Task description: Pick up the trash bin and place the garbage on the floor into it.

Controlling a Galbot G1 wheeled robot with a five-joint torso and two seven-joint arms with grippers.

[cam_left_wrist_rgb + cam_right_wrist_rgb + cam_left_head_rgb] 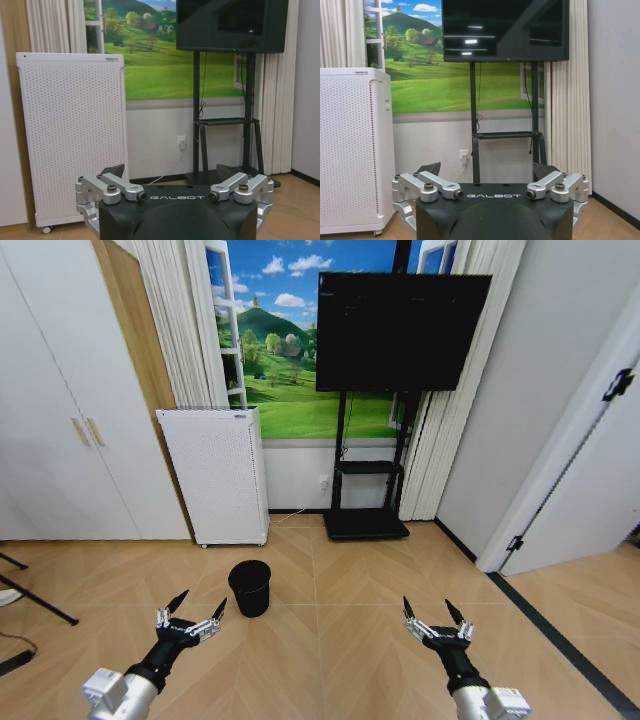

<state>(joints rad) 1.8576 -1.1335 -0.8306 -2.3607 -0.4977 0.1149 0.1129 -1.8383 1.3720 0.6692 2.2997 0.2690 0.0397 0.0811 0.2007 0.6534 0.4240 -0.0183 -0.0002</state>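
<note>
We see the trash bin (249, 587) upright on the floor (340, 640), contents hidden, approx 1 o'clock of left hand (190, 615); white appliance (215, 475) at 12 behind it. Left hand & right hand (433, 620) both spread wide, empty.

Two arms, same build. Each ends in a gripper, left gripper (198, 608) and right gripper (432, 612), with slim black fingers tapering to sharp points. Behind the fingers sit silver-grey metal linkage bars, jointed by round dark-headed screws. The wrist section is matte black and cylindrical, ribbed near the hand; farther back the forearm turns to a pale grey-white casing with blocky edges. Seen close from the left wrist, the gripper (170, 172) body is a black housing with rounded shoulders, "GALBOT" printed across it in small light capitals. The right gripper (487, 170) carries identical lettering, links and screws.
</note>
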